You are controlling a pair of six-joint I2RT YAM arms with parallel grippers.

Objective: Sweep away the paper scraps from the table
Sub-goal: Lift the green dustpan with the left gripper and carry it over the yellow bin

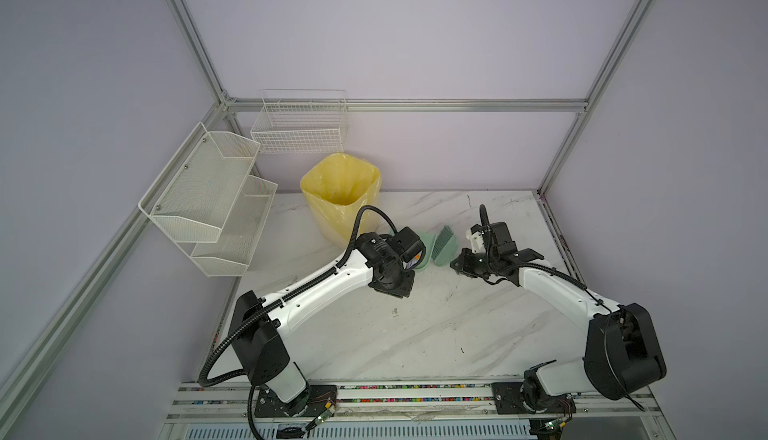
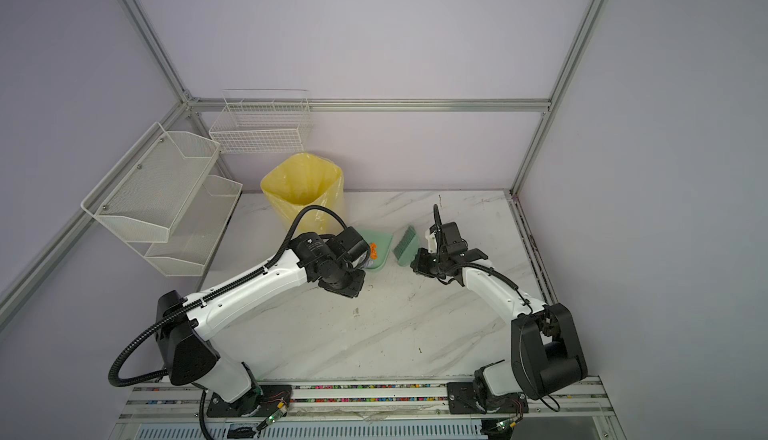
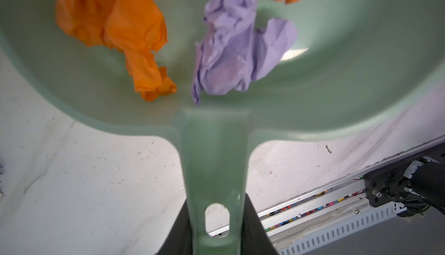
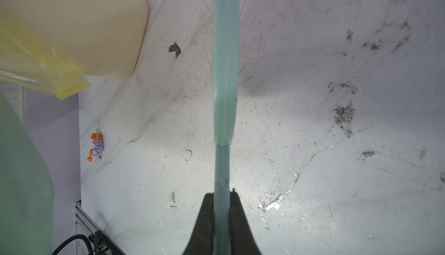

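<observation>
Pan loaded — bin just beyond
In a top view the yellow bin (image 2: 332, 197) stands beyond the dustpan (image 2: 384, 242); left wrist: left gripper (image 3: 216, 232) pinches its handle, paper scraps (image 3: 240, 49) ahead of it; right wrist: right gripper (image 4: 222, 203) clamps the brush (image 4: 226, 73) — more paper scraps (image 4: 96, 146) on the table (image 4: 289, 133) off to its side
</observation>
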